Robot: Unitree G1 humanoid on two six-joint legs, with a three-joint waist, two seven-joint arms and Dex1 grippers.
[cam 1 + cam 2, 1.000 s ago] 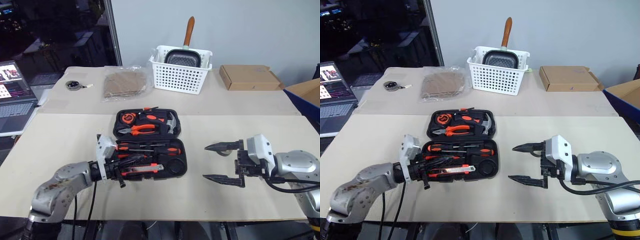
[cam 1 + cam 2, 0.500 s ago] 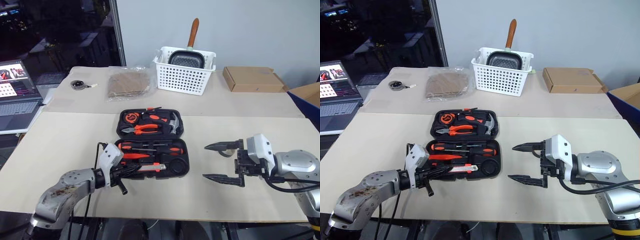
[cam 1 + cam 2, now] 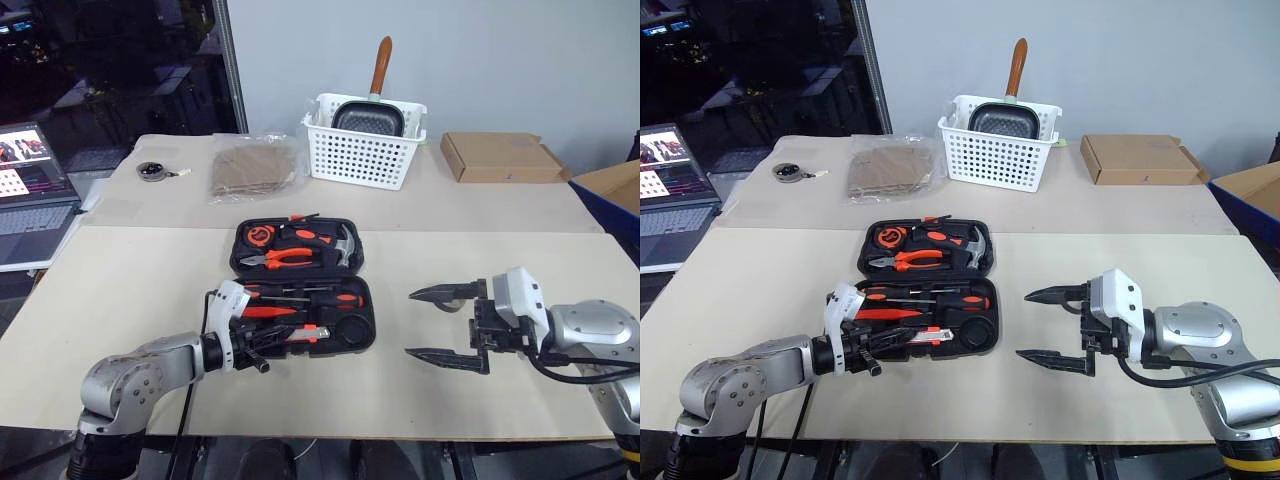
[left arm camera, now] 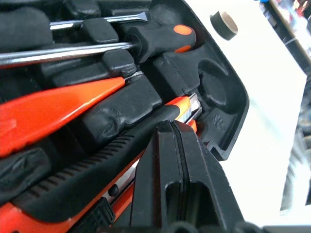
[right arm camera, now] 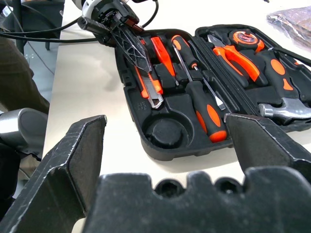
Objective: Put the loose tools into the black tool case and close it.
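Left gripper closed over utility knife in tool case.

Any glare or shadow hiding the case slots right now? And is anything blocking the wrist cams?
Left eye view: even light over the black tool case, slots readable, only soft shadows on the table. Left wrist view: the shut left gripper covers the lower middle; steel shafts glint on the screwdrivers. Right wrist view: the open right gripper frames the case; slight shine on the hammer.
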